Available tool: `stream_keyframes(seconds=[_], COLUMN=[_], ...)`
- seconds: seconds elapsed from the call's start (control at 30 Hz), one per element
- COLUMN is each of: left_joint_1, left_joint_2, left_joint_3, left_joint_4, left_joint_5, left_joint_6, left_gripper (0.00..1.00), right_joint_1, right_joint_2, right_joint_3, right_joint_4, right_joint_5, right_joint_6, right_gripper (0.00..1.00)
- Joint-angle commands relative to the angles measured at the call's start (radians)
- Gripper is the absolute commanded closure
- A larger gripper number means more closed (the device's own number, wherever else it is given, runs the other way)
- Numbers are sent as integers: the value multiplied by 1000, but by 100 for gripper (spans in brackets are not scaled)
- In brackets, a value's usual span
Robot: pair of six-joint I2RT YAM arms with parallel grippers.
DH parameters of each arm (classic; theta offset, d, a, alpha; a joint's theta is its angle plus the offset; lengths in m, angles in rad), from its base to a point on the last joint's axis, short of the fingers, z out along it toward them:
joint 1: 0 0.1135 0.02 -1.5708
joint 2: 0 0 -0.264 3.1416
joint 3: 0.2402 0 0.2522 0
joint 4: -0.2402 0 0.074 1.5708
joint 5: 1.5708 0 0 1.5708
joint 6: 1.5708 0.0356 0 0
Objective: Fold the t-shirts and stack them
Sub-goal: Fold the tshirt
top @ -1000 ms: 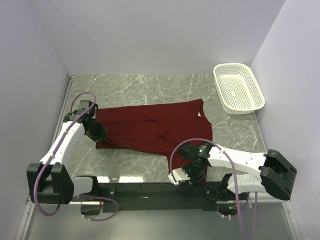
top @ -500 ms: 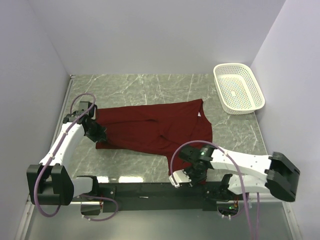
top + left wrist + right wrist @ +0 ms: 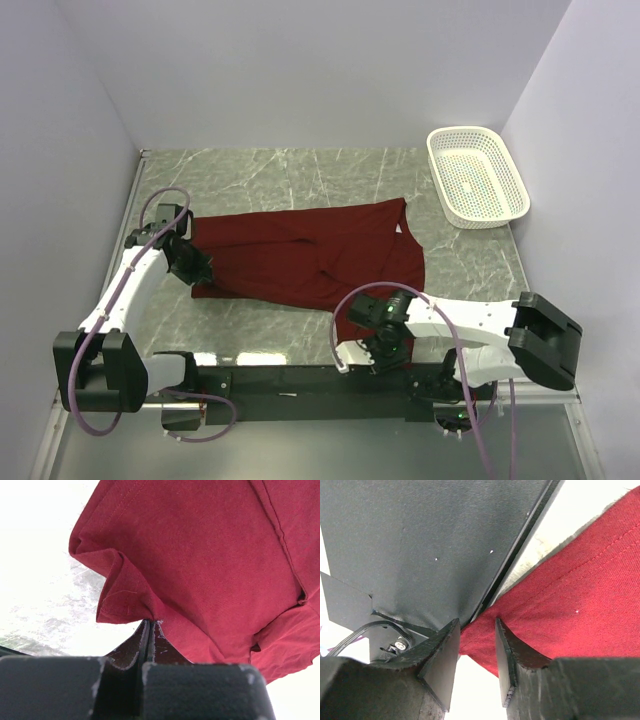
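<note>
The maroon t-shirt (image 3: 310,255) lies spread across the marble table, one corner reaching the front edge. My left gripper (image 3: 198,268) is at the shirt's left edge. In the left wrist view that gripper (image 3: 151,624) is shut, with a fold of the t-shirt (image 3: 200,565) pinched at its tips. My right gripper (image 3: 375,345) is low at the front edge, over the shirt's near corner. In the right wrist view its jaws (image 3: 476,622) stand apart, and the corner of the t-shirt (image 3: 560,605) lies between the tips.
A white perforated basket (image 3: 477,176) stands at the back right of the table (image 3: 280,170). The black base rail (image 3: 300,378) runs along the front edge, and its dark plate (image 3: 430,545) is right beside the right fingers. Walls close in on the left, back and right.
My right gripper has shifted slightly left along the front edge and its jaws have narrowed around the shirt's corner. The left arm and the shirt have not moved.
</note>
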Motion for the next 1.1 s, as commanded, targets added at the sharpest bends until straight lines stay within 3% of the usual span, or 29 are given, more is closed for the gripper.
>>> stream_keyframes(seconds=[0.0, 0.1, 0.43, 0.67, 1.07], left_joint_1=[5, 6, 17, 18, 58], left_joint_2=[-23, -29, -29, -23, -26], left_joint_3=[-2, -7, 2, 16, 24], left_joint_4=[23, 21, 24, 24, 21], left_joint_5=[15, 18, 27, 26, 21], left_joint_6=[19, 19, 29, 36, 54], left_gripper=[100, 100, 100, 100, 100], right_joint_1=[8, 8, 0, -68, -183], right_joint_2=[53, 74, 53, 7, 14], right_joint_3=[0, 13, 3, 50, 113], right_joint_4=[89, 92, 130, 135, 199], right_joint_5=[30, 36, 87, 85, 153], right_joint_6=[22, 30, 73, 94, 102], right_gripper=[59, 62, 93, 100, 100])
